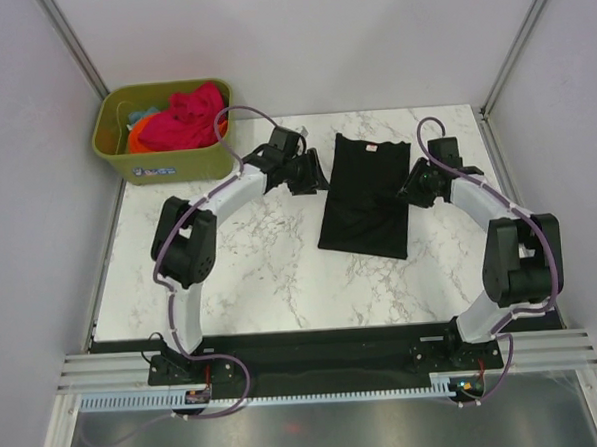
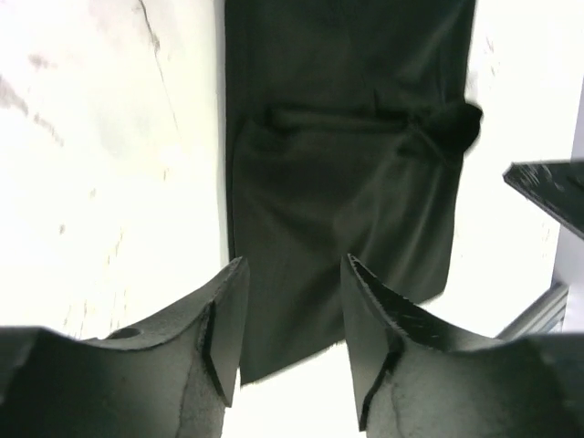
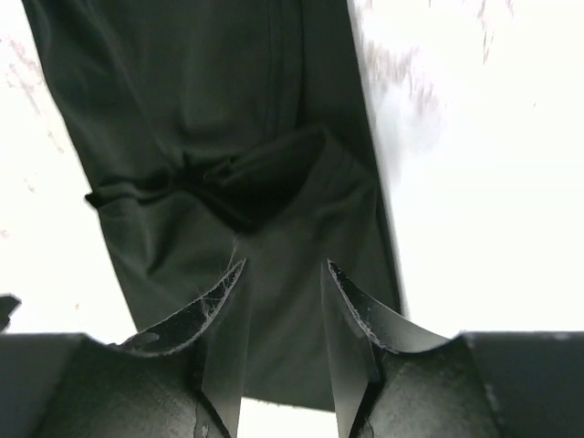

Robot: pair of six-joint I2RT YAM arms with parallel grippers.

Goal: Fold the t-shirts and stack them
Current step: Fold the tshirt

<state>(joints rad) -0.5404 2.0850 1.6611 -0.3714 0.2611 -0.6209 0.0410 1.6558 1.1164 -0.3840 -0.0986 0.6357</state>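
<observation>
A black t-shirt [image 1: 365,195] is laid flat on the marble table [image 1: 231,277], a little toward 1 o'clock from the table's middle in the top view. It is folded lengthwise into a tall, narrow panel, with the collar end at 12 o'clock and the hem end at 6 o'clock. A small reddish neck label [image 1: 372,148] is seen just under the collar. In the wrist views a rumpled ridge of cloth is seen running across the panel, bunched into a knot at one edge

The left gripper [image 1: 311,175] is held at the shirt's 10 o'clock edge and the right gripper [image 1: 409,190] at its 3 o'clock edge. In each wrist view the fingers [image 2: 219,319] are seen spread with a clear gap. Nothing is pinched, and only cloth lying beyond is seen through the gap

An olive-green bin [image 1: 175,162] is set at the table's 10 o'clock corner. A pink-red t-shirt [image 1: 185,119] is heaped in it, with an orange t-shirt [image 1: 137,140] at its 8 o'clock side and a sliver of a teal t-shirt [image 1: 145,114] above that

The lower parts of the binned shirts are hidden by the bin wall and by one another. The black shirt's sleeves are not to be made out. In both wrist views the shirt is cut off by the frame's upper edge and the table is washed out to white. Whether the fingertips touch the cloth cannot be told
</observation>
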